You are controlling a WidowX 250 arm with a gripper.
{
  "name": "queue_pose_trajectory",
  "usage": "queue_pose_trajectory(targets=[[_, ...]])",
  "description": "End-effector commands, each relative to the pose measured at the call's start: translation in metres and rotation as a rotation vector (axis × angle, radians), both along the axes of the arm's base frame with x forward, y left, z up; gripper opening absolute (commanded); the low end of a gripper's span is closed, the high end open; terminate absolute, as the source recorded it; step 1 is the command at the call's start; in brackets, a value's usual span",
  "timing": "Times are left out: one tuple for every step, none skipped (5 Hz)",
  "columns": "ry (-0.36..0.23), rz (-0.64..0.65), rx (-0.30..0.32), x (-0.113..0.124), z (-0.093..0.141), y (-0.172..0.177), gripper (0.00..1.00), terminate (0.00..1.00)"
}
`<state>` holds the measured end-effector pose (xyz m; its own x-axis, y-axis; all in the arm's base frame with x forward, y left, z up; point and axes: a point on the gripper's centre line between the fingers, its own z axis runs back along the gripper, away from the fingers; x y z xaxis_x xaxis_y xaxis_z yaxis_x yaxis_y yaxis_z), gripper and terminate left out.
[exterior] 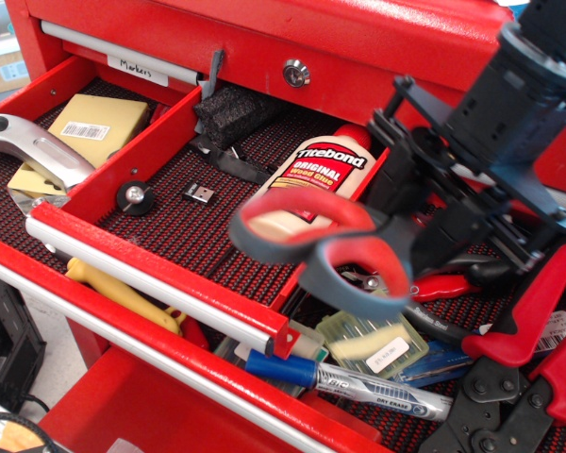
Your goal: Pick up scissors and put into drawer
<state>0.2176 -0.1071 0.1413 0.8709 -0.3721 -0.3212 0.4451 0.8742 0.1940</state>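
The scissors (323, 247) have thick red-orange and dark grey loop handles. They hang in the air, slightly blurred, with the handles pointing left over the right edge of the drawer (160, 274). My gripper (426, 212) is shut on the scissors at the blade end, and the blades are hidden behind its black fingers. The drawer is a shallow red one with a silver front pull bar, a black-red mesh liner and a red partition wall (137, 151). It stands open at the left and centre.
In the drawer lie a Titebond glue bottle (313, 168), a black foam block (236, 111), a small black wheel (135, 196), a yellow pad (94, 127) and a silver knife (33, 146). The lower drawer holds a yellow tool (123, 294), a marker (349, 379) and red-handled pliers (533, 307).
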Motion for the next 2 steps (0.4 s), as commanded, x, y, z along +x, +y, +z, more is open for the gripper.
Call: queue_pose_trajectory(targets=[[-0.099, -0.142, -0.004, 0.007, 0.013, 0.047, 0.0, 0.0], [-0.127, -0.164, -0.028, 0.007, 0.009, 0.074, 0.0, 0.0]])
